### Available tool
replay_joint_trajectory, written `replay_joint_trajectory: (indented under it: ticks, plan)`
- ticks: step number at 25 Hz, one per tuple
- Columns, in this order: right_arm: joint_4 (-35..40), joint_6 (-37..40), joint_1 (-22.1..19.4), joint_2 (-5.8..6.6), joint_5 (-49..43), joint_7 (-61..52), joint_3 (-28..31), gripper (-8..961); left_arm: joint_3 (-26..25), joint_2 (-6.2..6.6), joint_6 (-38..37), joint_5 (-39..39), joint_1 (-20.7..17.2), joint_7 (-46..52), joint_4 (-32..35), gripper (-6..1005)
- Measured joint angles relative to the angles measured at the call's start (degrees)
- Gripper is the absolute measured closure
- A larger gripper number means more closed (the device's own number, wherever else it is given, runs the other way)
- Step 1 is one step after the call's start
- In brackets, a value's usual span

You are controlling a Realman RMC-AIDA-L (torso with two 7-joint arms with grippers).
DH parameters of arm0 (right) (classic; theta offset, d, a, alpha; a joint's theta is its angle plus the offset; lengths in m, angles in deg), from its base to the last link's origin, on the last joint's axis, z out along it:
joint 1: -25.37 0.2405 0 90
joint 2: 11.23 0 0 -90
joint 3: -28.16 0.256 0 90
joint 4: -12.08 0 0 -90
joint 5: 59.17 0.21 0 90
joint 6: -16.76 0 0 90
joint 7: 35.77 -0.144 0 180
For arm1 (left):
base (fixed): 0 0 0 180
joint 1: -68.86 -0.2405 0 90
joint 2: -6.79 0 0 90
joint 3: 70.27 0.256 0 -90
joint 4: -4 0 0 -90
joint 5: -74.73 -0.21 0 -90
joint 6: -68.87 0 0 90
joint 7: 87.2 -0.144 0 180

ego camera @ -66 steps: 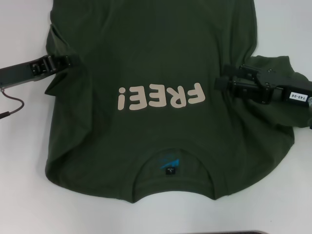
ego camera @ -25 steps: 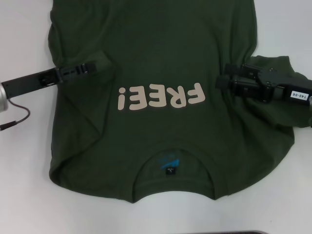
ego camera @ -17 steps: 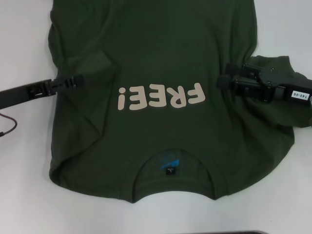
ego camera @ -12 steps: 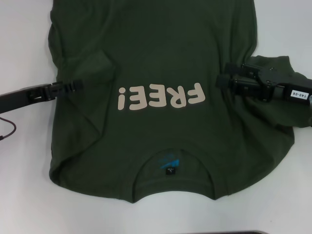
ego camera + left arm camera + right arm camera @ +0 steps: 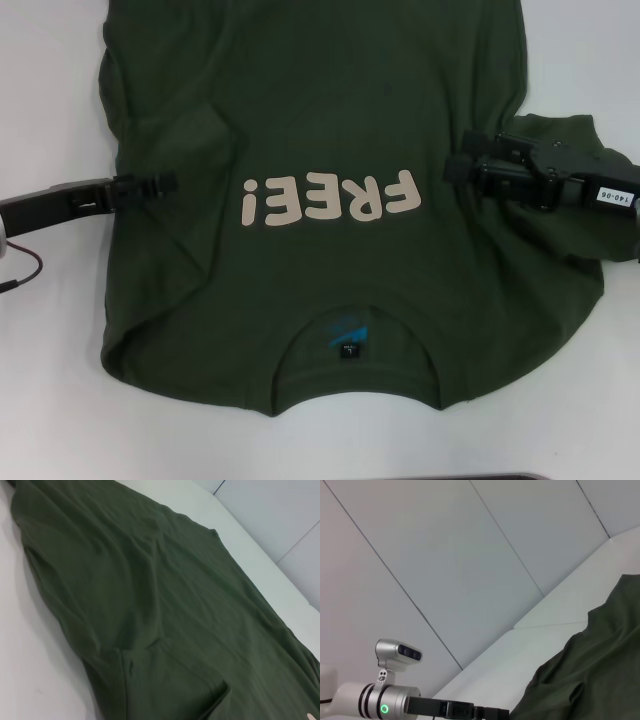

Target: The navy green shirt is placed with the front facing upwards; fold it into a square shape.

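Sleeve-folding step: shirt point(image 5: 320, 120) lies face up, left sleeve tucked in. Left gripper point(image 5: 165, 182) at 9 o'clock, opening unreadable. Right gripper point(image 5: 462, 166) at 3 o'clock, open; next, fold that sleeve inward.

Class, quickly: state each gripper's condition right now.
Left gripper: over the navy green shirt, state cannot be told.
Right gripper: open.

The navy green shirt point(image 5: 330, 120) lies flat, print up, left sleeve folded inward.
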Motion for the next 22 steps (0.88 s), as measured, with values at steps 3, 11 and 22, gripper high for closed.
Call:
replay_joint_trajectory:
  ticks: [3,11,22]
  plan:
    - [-0.03,0.0,-0.07,0.0,0.0,-0.01,0.0,41,-0.18,0.0,0.01,0.31,-0.1,-0.02,0.3,154]
    - [-0.11,0.0,-0.13,0.07,0.0,-0.01,0.0,42,-0.29,0.38,-0.12,0.13,-0.1,-0.03,0.58,154]
    - [-0.01,0.0,-0.08,0.09,0.0,-0.01,0.0,42,0.58,0.23,-0.29,0.0,0.17,-0.03,0.13,154]
